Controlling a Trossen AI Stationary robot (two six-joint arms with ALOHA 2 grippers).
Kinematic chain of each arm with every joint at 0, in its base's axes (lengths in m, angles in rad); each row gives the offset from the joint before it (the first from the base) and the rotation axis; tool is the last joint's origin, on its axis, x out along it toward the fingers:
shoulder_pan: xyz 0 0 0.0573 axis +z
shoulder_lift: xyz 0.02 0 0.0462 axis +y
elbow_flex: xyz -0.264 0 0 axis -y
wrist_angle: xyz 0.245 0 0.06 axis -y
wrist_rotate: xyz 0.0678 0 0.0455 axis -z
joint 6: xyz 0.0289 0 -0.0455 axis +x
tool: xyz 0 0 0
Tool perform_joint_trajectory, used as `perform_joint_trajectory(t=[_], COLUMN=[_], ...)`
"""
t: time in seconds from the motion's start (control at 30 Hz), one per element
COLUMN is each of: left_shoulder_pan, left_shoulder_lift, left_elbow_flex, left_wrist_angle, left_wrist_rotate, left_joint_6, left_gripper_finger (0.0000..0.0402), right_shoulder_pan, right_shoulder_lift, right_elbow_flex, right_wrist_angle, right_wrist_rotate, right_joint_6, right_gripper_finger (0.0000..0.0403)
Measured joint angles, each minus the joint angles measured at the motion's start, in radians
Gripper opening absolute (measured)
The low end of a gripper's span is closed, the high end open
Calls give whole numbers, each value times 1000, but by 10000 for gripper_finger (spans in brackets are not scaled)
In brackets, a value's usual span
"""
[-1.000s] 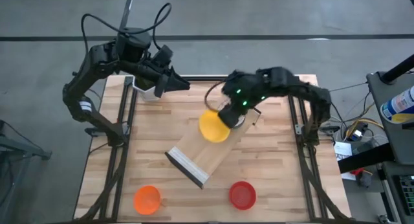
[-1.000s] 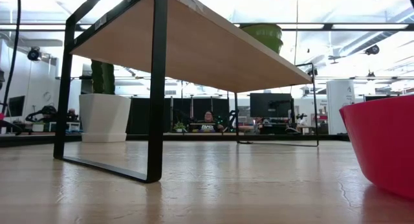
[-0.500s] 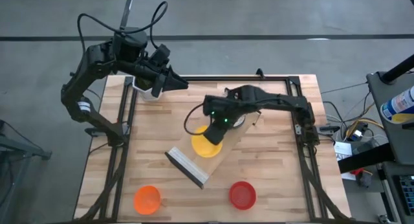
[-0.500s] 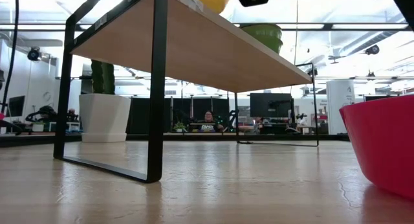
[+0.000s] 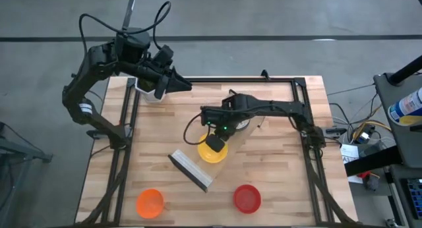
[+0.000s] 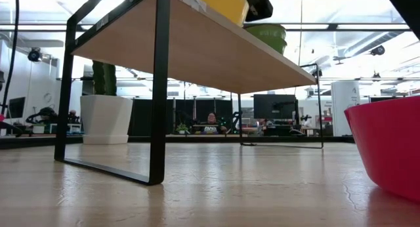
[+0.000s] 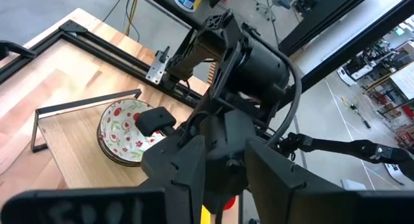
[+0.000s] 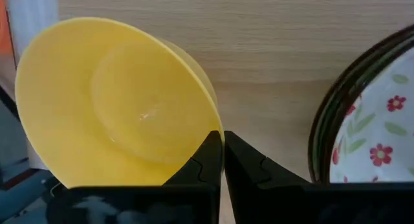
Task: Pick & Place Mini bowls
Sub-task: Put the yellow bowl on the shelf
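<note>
My right gripper is shut on the yellow mini bowl over the near half of a low wooden shelf; in the low view the bowl sits at the shelf's top edge. A stack of speckled bowls stands on the shelf behind it, partly hidden by my right arm, and shows in the right wrist view. The orange bowl and the red bowl rest on their bases near the table's near edge. My left gripper hovers open at the far left, touching nothing. My right gripper pinches the yellow bowl's rim, one finger on the bowl's inner side and the other outside it. The fingers come from above, pointing down. The bowl is tilted; whether its low side rests on the shelf, I cannot tell.
A white square pot with a cactus stands at the far left corner, under my left gripper. The shelf's black metal legs stand on the table. A black frame runs along the table's far and right sides. A person sits in the room beyond.
My right arm has swung toward the table's near left and come down, carrying the yellow bowl from beside the speckled stack to the shelf's near half. In the low view the bowl came in from above and sank to the shelf's top edge.
</note>
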Motion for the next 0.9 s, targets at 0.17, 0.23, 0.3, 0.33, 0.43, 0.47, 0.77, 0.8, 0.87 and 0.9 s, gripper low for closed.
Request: perform_joint_trajectory(t=[0.17,0.23,0.3,0.33,0.43,0.47,0.77,0.8,0.87,0.9], left_shoulder_pan=[0,0,0,0,0,0,0,0,0,0], left_shoulder_lift=[0,0,0,0,0,0,0,0,0,0], left_elbow_flex=[0,0,0,0,0,0,0,0,0,0], left_wrist_angle=[-1,-1,-1,-1,-1,-1,-1,-1,-1,-1], left_wrist_rotate=[0,0,0,0,0,0,0,0,0,0], left_joint_6=[1,1,1,0,0,0,0,0,0,0], left_gripper_finger=[103,103,103,103,103,103,103,103,103,103], right_shoulder_pan=[0,-1,-1,-1,-1,-1,-1,-1,-1,-1], right_shoulder_lift=[12,25,29,34,38,39,41,40,40,40], right_elbow_flex=[3,3,2,2,2,2,2,2,2,2], right_wrist_angle=[10,20,17,21,27,33,64,65,67,68], right_wrist_rotate=[0,0,-5,-4,-4,-4,-1,0,0,0], right_joint_6=[1,0,-3,-4,-7,-11,-22,-22,-24,-24], right_gripper_finger=[8,8,8,8,8,8,20,26,41,49])
